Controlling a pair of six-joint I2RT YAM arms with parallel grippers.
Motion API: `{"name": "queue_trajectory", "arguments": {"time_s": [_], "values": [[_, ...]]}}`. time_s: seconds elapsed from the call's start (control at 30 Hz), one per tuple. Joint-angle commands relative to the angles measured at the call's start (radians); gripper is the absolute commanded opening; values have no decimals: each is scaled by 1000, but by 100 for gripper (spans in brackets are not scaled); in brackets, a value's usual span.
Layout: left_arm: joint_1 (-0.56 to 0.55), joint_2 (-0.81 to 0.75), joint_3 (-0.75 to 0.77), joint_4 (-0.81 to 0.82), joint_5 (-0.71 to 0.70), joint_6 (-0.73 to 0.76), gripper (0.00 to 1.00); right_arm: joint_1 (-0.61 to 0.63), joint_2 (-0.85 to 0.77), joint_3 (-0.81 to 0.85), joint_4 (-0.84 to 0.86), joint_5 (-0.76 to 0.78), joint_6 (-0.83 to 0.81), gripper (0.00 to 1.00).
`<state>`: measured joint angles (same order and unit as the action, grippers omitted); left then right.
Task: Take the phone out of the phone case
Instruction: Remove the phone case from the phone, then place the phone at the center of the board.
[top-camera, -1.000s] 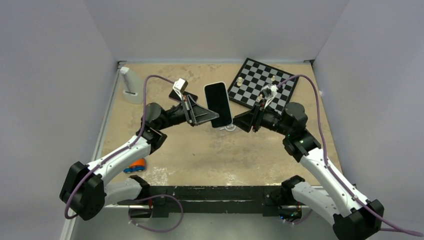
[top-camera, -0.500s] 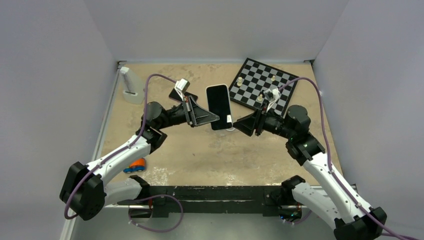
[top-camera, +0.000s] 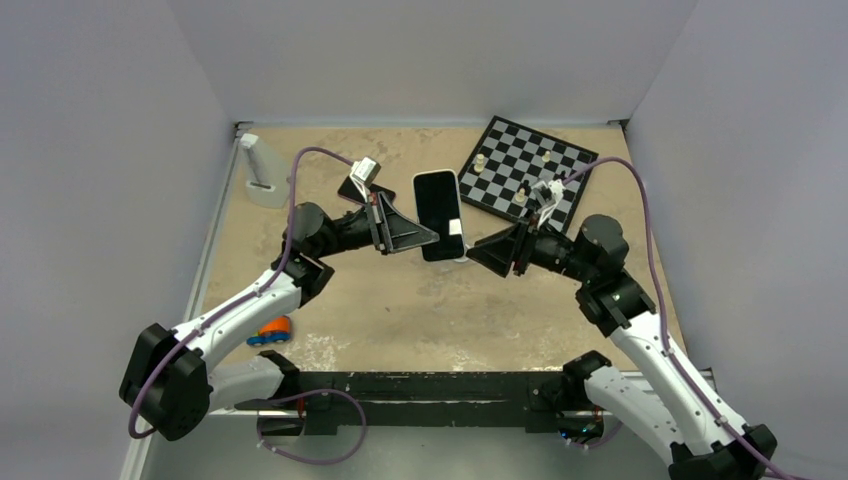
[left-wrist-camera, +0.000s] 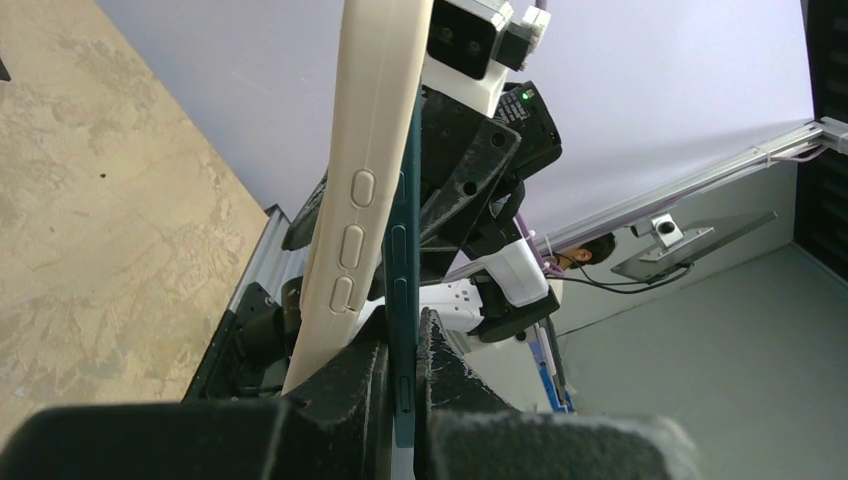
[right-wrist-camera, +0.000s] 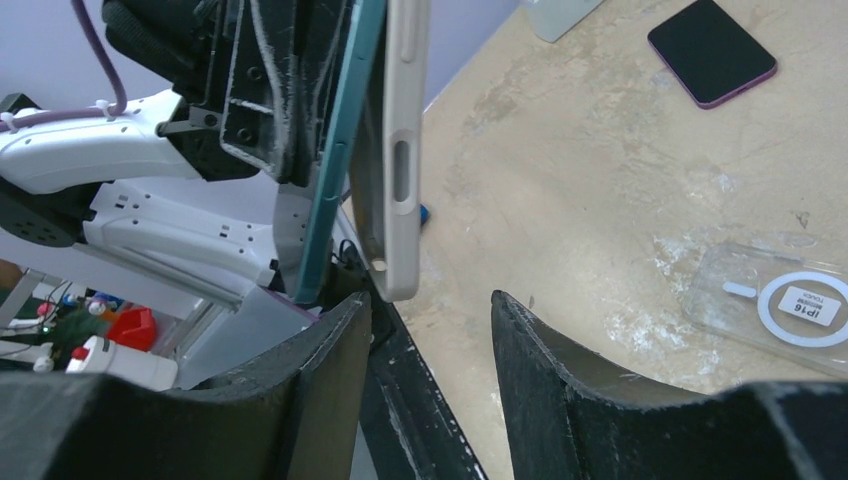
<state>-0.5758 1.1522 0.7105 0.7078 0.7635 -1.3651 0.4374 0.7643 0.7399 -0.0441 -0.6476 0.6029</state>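
Our left pincer (left-wrist-camera: 403, 345) is squeezed tight on the teal side edge of the phone (left-wrist-camera: 403, 250). It holds the phone flat above the table (top-camera: 430, 310), with the black screen turned up toward the overhead camera. We judge that this grip serves as an anchor, fixing the handset so that the shell can be pulled off it.

Just beside those fingers is the phone case (left-wrist-camera: 360, 180), a cream-white shell with its button bumps showing. At the near end it stands off from the phone with a narrow gap between them; farther up, the two seem to close together.

Our right pincer (right-wrist-camera: 425, 300) faces in from the other side, its fingers half open and not yet closed on anything. The loose corner of the case hangs just above one fingertip, and we cannot tell whether they touch. We read this as lining up to catch that corner and peel it away, so the removal looks begun but not finished.

Beyond the held pair, an empty clear shell (right-wrist-camera: 780, 300) with a white ring lies flat on the table. Past it is a second phone (right-wrist-camera: 712, 50) with a purple rim, and at the far side is the chessboard (top-camera: 525, 165).
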Motion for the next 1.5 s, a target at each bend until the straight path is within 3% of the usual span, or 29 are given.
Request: {"name": "queue_trajectory", "arguments": {"time_s": [0.0,0.63,0.87,0.93,1.0,1.1,1.2,1.33,1.47], "values": [[8,-15,52,57,-4,19,0,3,-29,-1,57,-38,9,52],[2,8,11,174,68,-75,0,4,187,80,259,-158,43,47],[1,9,7,167,106,-67,0,2,336,177,322,-182,49,23],[1,9,5,158,116,-60,0,2,372,202,331,-171,49,4],[2,0,-13,159,96,-57,0,2,391,229,283,-82,48,0],[3,-55,-61,82,-4,12,0,-5,387,245,34,393,153,0],[2,-191,-140,-137,-233,152,0,-12,382,191,-55,621,278,0],[4,-306,-151,-411,-597,272,0,-13,338,64,-29,733,377,0],[13,-271,-127,-575,-907,305,0,-12,274,12,-32,750,380,0]]}}
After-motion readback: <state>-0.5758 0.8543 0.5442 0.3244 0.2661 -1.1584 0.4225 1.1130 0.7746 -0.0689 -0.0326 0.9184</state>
